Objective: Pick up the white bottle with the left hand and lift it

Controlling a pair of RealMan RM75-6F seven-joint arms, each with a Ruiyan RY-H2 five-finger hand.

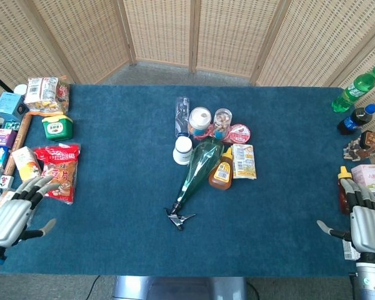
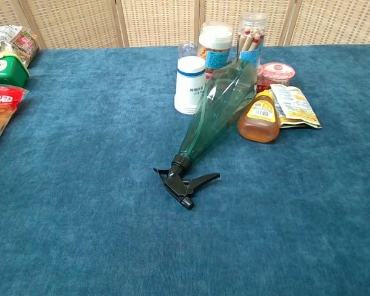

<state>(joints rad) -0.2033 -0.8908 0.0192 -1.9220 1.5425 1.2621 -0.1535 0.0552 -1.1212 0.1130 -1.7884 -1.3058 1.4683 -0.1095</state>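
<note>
The white bottle (image 1: 182, 150) stands upright near the middle of the blue table, at the left edge of a cluster of items; in the chest view the white bottle (image 2: 190, 85) has a blue band under its cap. My left hand (image 1: 14, 215) hovers at the table's front left corner, far from the bottle, fingers spread and holding nothing. My right hand (image 1: 366, 222) is at the front right edge, fingers apart and empty. Neither hand shows in the chest view.
A green spray bottle (image 1: 197, 172) lies right beside the white bottle, its black trigger (image 2: 184, 182) pointing toward me. A honey bottle (image 2: 260, 118), jars (image 1: 200, 119) and a packet (image 1: 243, 160) crowd behind. Snack bags (image 1: 56, 172) and boxes line the left edge; drink bottles (image 1: 358, 87) stand far right.
</note>
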